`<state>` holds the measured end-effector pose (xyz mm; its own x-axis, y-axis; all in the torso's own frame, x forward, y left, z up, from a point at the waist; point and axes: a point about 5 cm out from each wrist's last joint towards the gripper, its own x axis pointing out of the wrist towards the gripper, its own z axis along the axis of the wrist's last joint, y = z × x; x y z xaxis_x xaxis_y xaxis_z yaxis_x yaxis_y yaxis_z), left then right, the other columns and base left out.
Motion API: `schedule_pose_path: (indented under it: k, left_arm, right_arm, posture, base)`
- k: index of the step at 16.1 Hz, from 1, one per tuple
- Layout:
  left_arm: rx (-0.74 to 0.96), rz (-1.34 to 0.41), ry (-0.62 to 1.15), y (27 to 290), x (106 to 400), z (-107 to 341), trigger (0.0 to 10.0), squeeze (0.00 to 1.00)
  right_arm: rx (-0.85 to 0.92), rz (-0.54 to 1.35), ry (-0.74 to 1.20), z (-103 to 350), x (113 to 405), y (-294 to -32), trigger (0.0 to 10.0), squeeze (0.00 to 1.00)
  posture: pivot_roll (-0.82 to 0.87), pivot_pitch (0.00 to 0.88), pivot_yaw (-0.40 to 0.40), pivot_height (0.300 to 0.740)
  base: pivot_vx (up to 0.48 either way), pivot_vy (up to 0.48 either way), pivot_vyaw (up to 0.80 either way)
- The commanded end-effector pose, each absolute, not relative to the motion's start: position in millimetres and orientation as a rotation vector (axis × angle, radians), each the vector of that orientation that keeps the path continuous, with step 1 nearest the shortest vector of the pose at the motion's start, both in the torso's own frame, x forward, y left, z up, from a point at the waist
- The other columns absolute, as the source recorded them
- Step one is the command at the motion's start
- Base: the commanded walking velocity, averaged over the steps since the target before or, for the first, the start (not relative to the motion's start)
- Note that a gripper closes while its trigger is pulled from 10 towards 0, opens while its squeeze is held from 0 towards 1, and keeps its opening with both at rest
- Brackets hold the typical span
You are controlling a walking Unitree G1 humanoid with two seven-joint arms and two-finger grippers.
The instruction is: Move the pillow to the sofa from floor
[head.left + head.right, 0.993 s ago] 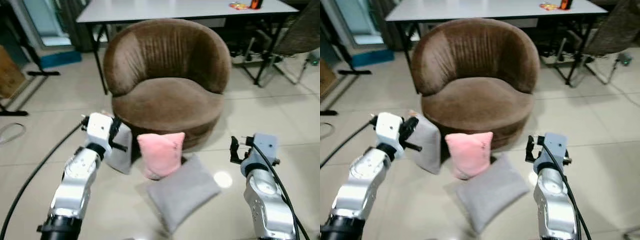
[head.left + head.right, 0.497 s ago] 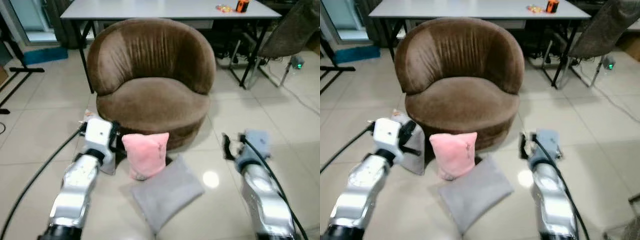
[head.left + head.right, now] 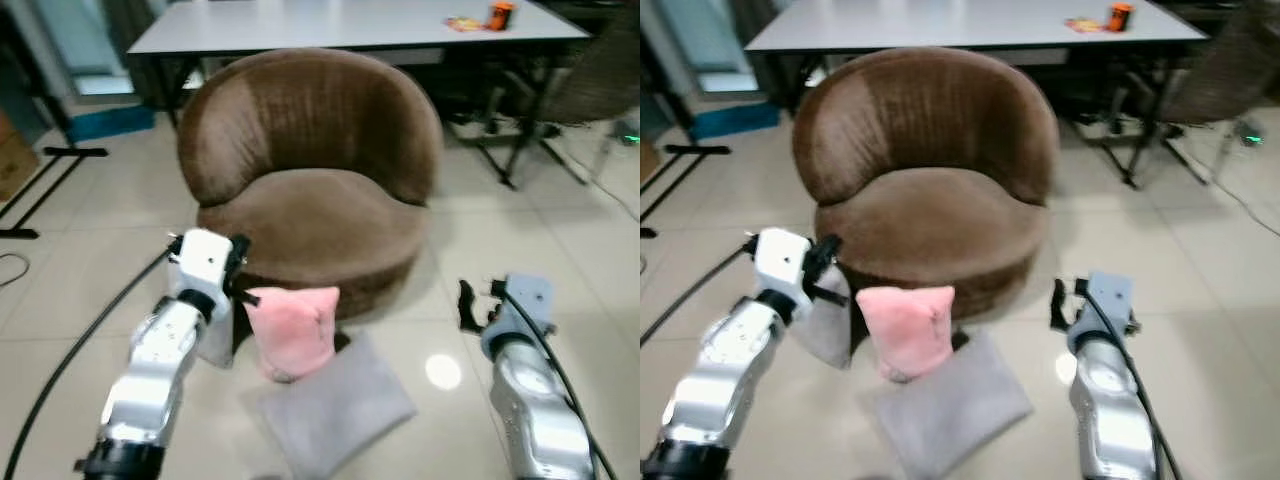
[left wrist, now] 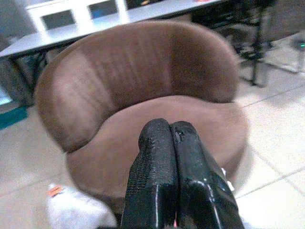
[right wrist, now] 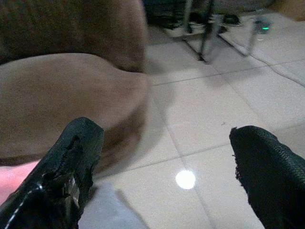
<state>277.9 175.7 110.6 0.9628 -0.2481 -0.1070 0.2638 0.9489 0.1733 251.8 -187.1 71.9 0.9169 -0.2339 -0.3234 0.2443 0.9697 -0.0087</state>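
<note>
A pink pillow (image 3: 293,330) stands on the floor, leaning against the base of the round brown sofa (image 3: 310,190). In front of it a grey pillow (image 3: 335,408) lies flat on the tiles. A pale grey pillow (image 3: 215,338) leans on the sofa base behind my left arm. My left gripper (image 3: 242,285) hovers by the pink pillow's upper left corner; in the left wrist view its fingers (image 4: 157,157) are pressed together, shut on nothing. My right gripper (image 3: 480,302) hangs open over bare tiles right of the pillows, its fingers (image 5: 71,162) wide apart.
A long grey table (image 3: 350,22) stands behind the sofa with an orange object (image 3: 501,14) on it. Chair and table legs (image 3: 525,150) crowd the back right. A black cable (image 3: 60,365) trails from my left arm; stand legs (image 3: 40,190) lie at the left.
The whole picture has swung left and then back, so the camera moved. Both arms hold much the same pose, and the pillows lie where they were.
</note>
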Motion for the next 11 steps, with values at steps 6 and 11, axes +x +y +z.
schedule_pose_path:
  k: [6,11]
  left_arm:
    - [0.170,-0.262,0.059,175.3,281.8,116.3,10.0,0.00]
    - [0.156,-0.262,0.062,176.4,281.6,115.7,10.0,0.00]
  right_arm:
    - [0.030,-0.205,0.319,74.8,254.7,-184.2,10.0,0.00]
    - [0.028,-0.197,0.329,73.0,253.2,-183.8,10.0,0.00]
  posture:
    - [-0.07,0.000,0.030,0.740]
    - [-0.07,0.000,0.032,0.740]
  base:
    - [0.203,0.000,0.00]
    - [0.000,0.149,0.00]
